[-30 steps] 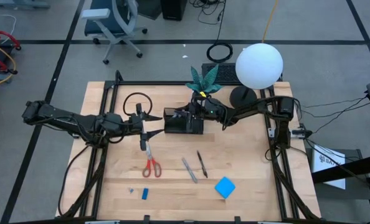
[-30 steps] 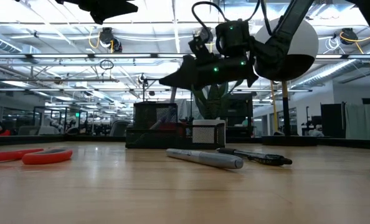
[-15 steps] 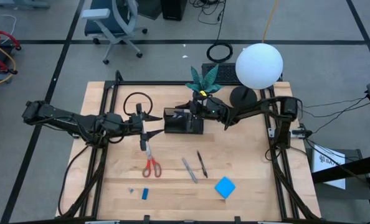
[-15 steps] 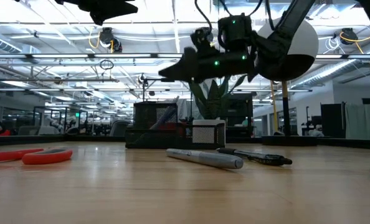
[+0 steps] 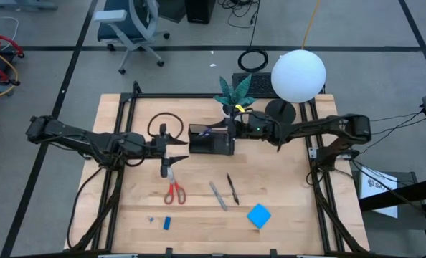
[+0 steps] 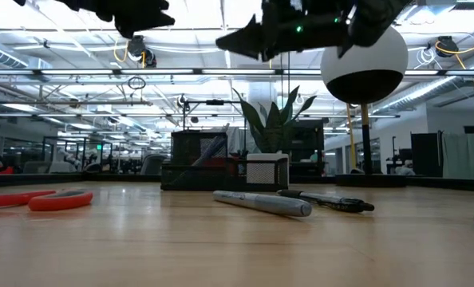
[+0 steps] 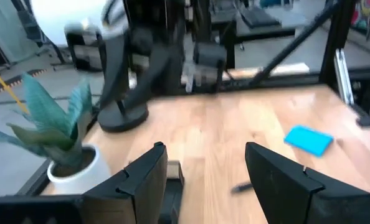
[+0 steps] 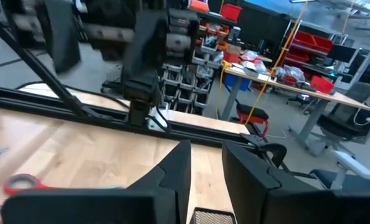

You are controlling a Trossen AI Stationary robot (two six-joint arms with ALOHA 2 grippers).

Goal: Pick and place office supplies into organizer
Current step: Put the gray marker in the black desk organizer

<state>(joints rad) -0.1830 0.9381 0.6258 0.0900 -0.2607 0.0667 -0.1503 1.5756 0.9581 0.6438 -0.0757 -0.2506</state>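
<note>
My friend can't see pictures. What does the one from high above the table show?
Two dark robot arms meet over a small black organizer tray on a wooden table. The left gripper is open and the right gripper holds nothing. Red-handled scissors, two slim pens and a bright blue square pad lie nearer.

On the bench: one pair of red-handled scissors (image 5: pixel 173 190), two pens (image 5: pixel 218 196) lying loose, one bright blue pad (image 5: pixel 259 215), one small blue eraser-like piece (image 5: pixel 167 223), one black organizer (image 5: pixel 211 140). Toward the far edge, one potted plant (image 5: pixel 234 92) and one white globe lamp (image 5: pixel 298 75).
</note>
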